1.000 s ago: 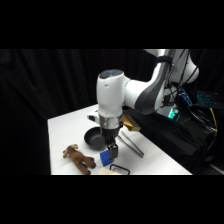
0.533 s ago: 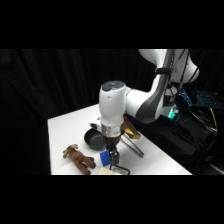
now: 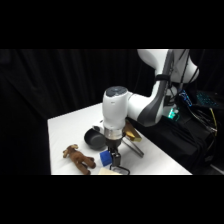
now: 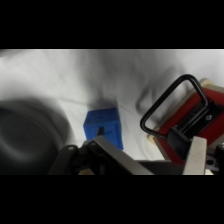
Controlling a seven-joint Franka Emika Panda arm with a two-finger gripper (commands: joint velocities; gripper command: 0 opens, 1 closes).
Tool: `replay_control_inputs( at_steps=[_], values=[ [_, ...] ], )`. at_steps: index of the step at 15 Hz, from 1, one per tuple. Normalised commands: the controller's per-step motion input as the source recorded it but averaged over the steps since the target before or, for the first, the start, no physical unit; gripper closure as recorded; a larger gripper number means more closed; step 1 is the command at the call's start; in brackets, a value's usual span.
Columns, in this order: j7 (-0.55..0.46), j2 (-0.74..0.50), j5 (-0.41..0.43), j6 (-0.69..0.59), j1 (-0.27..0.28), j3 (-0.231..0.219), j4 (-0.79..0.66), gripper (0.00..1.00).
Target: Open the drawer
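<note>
The gripper (image 3: 115,159) hangs low over the table's (image 3: 65,127) front edge; its fingers are apart. Just beneath it sits the drawer (image 4: 192,127), its black loop handle (image 4: 170,102) facing the blue cube (image 4: 104,127). A black bowl (image 3: 94,139) and plush toy (image 3: 79,158) lie nearby.

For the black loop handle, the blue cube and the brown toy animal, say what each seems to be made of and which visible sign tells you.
Black loop handle: probably metal wire or hard plastic, since it is thin, evenly bent and slightly glossy.
Blue cube: likely plastic or painted wood, given its flat, uniform faces and crisp edges.
Brown toy animal: apparently plush fabric, with a soft, lumpy outline.
</note>
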Motion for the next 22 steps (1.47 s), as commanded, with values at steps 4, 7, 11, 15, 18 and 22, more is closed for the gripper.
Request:
replay_control_inputs(
  at_steps=[4, 7, 11, 15, 18, 22],
  values=[
    [-0.10, 0.03, 0.180, 0.30, 0.021, -0.016, -0.10, 0.00],
    [-0.15, 0.10, 0.187, 0.27, 0.011, -0.001, -0.04, 0.00],
    [-0.19, 0.12, 0.198, 0.22, 0.002, 0.020, 0.02, 0.00],
    [-0.21, 0.09, 0.198, 0.18, -0.001, 0.034, 0.04, 0.00],
    [-0.20, 0.06, 0.181, 0.16, -0.001, 0.025, 0.04, 0.00],
    [-0.18, -0.01, 0.148, 0.15, 0.018, -0.039, -0.02, 0.00]
  ],
)
